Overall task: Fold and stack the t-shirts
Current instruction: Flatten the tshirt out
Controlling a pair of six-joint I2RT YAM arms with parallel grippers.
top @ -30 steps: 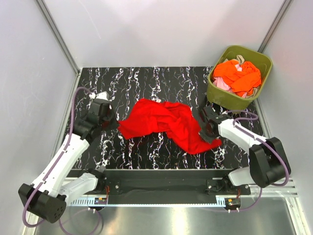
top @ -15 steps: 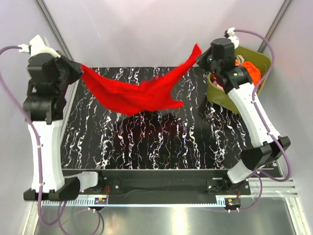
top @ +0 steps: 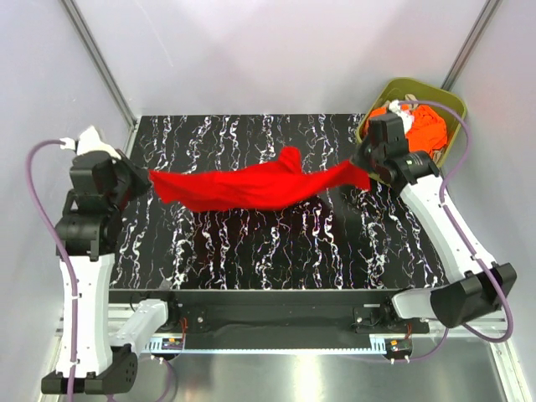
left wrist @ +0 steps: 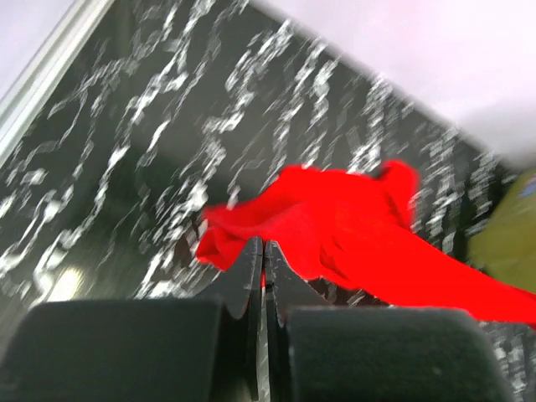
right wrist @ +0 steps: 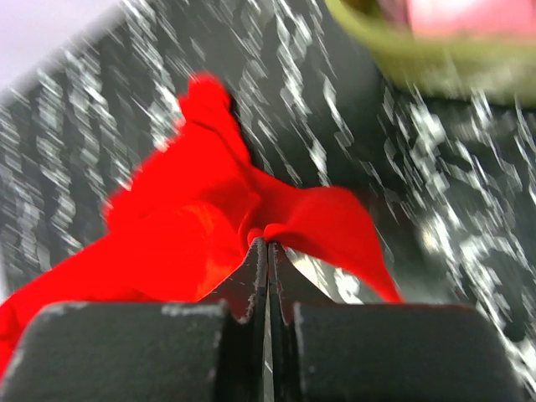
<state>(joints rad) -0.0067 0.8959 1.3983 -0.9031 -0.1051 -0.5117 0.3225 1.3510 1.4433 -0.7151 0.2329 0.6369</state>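
Observation:
A plain red t-shirt (top: 251,186) hangs stretched left to right between my two grippers above the black marbled table (top: 276,251). My left gripper (top: 151,178) is shut on its left end; in the left wrist view the jaws (left wrist: 264,244) pinch red cloth (left wrist: 352,226). My right gripper (top: 360,170) is shut on its right end; in the right wrist view the jaws (right wrist: 266,243) pinch the cloth (right wrist: 193,218). Other t-shirts, orange (top: 427,126) and pale ones, lie bunched in the bin.
The olive-green plastic bin (top: 452,105) stands at the table's back right corner, just behind my right gripper; its rim shows in the right wrist view (right wrist: 419,63). Grey walls enclose the table on three sides.
Both arms have risen higher above the table, and the red shirt now hangs straighter between them. A second ago it lay crumpled on the table.

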